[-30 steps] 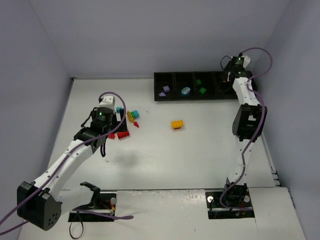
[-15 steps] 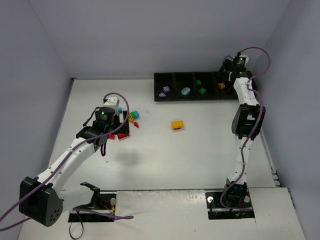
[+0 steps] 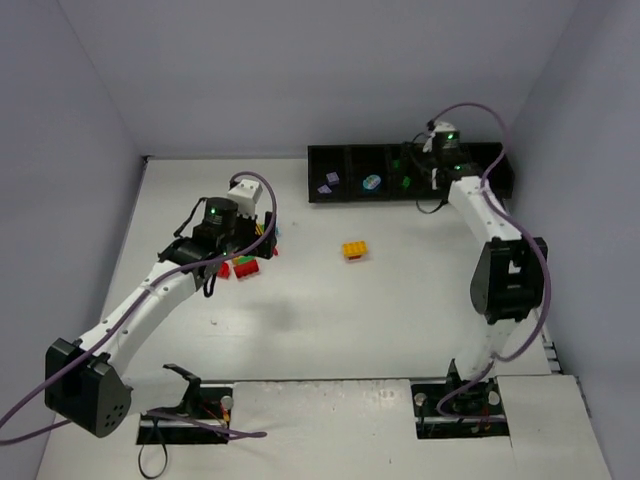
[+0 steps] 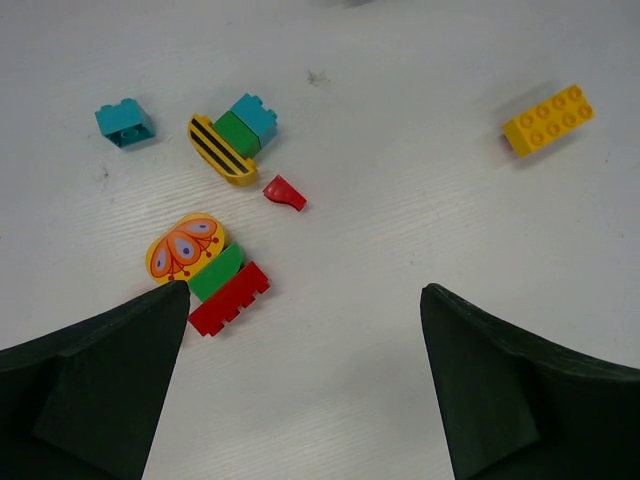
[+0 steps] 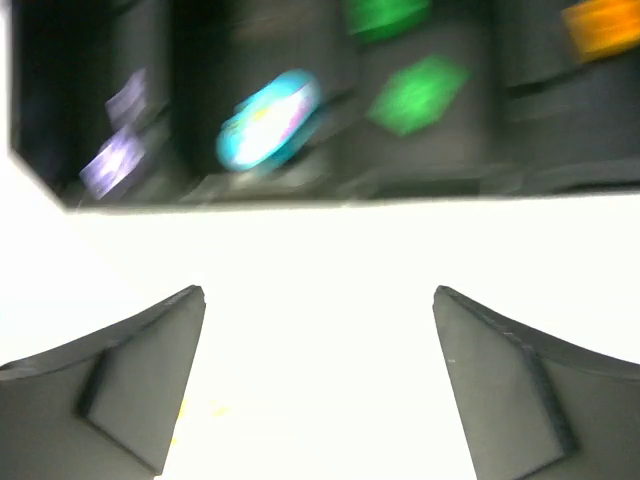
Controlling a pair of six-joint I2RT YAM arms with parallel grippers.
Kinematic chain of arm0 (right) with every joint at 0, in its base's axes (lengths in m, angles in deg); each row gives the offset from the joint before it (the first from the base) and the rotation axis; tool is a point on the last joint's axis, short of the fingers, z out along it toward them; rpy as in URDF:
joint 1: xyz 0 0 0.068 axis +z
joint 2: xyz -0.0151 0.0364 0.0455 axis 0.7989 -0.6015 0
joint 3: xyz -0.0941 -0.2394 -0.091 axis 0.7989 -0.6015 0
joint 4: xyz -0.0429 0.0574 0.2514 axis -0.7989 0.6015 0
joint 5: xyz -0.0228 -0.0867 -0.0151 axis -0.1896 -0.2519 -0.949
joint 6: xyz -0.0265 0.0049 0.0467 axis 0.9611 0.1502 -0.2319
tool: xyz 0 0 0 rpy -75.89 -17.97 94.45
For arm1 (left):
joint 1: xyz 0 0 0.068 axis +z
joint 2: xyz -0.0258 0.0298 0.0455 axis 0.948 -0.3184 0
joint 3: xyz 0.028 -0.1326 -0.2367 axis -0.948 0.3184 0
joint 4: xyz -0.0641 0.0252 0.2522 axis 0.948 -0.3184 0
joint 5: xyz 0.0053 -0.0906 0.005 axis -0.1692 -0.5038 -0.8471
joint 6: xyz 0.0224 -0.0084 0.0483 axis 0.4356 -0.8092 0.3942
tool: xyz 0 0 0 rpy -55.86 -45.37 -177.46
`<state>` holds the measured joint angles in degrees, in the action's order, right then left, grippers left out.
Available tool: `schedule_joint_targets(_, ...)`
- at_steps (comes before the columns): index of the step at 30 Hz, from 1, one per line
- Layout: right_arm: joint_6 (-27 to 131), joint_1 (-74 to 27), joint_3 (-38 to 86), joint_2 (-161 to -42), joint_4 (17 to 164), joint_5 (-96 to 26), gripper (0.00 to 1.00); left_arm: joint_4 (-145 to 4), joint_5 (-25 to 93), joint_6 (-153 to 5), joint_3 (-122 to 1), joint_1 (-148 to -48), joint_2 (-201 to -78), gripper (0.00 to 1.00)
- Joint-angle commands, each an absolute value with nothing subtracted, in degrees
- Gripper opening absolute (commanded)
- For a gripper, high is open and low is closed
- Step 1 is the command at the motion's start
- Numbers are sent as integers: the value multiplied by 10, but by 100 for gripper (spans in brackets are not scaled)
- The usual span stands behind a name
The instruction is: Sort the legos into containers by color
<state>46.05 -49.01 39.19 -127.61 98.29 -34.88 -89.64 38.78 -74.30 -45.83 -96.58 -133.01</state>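
Loose legos lie under my left gripper (image 4: 305, 290), which hangs open and empty above the table. Off its left finger sit a red brick (image 4: 230, 298), a green piece (image 4: 215, 272) and an orange butterfly piece (image 4: 185, 247). Farther off are a small red piece (image 4: 285, 192), a striped yellow piece (image 4: 222, 152) and a teal brick (image 4: 125, 123). A yellow brick (image 3: 353, 249) lies alone mid-table. The black containers (image 3: 350, 197) hold lilac bricks (image 5: 115, 160), a teal rounded piece (image 5: 268, 118), green bricks (image 5: 418, 92) and an orange one (image 5: 600, 25). My right gripper (image 5: 318, 292) is open and empty just in front of them.
Grey walls close in the white table at the back and on both sides. The containers stand against the back wall at the right. The right wrist view is blurred by motion. Both arm bases and loose cables sit at the near edge.
My right gripper has opened and swung left along the containers from their right end; an orange brick now shows in a right-hand bin. My left arm has shifted right over the pile.
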Motion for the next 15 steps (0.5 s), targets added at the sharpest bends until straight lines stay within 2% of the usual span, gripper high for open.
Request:
schedule_joint_targets(1,495,-417,317,-1206,973,-325,96,-877,391,-724,-478,-970,-1319,92)
schedule_joint_targets(3,492,-391,293,-1198,985,-332,100,-878,403,-735,-468,-970,-1307,92)
schedule_joint_targets(8,498,-290,269,-1217,1029,-400,100,-877,414,-749,-425,-971,-1272,92)
schedule_joint_targets(15,464,-241,271,-1251,1048,-440,100,-875,416,-754,-394,-970,-1260,92)
